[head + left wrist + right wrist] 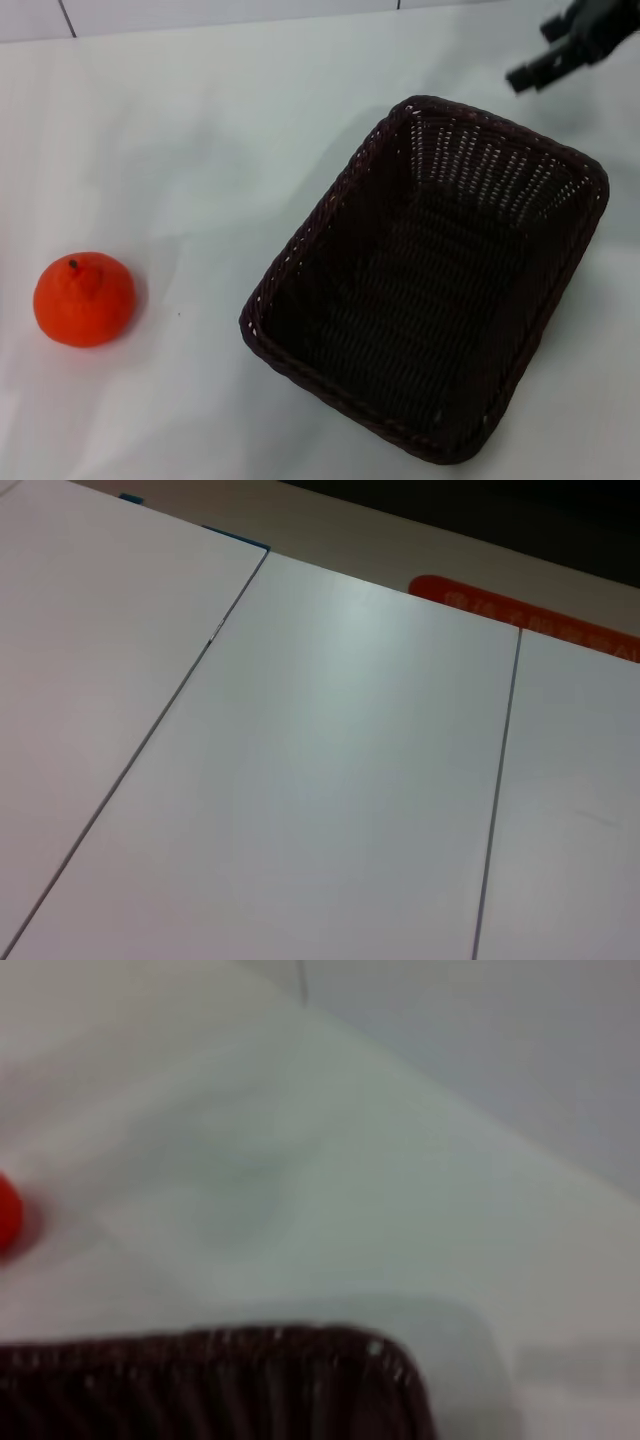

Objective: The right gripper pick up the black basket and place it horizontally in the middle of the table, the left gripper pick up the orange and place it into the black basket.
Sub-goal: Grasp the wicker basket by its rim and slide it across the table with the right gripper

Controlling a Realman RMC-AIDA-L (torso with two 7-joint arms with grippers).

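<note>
**A bare test bench, likely a lab**

The setting looked like a robot lab: a glossy white table (250,130) filled the frame, with pale seamed wall panels (350,780) and a red sign strip (500,610) at upper right.

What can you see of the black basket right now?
The black basket is a rectangular woven wicker tray, very dark brown, with a braided rim, open-weave slanted sides and rounded corners. It is empty and sits upright on the white table, angled diagonally. Nothing touches it: the orange lies apart to its left, and the right gripper is beyond its far right corner.
</note>
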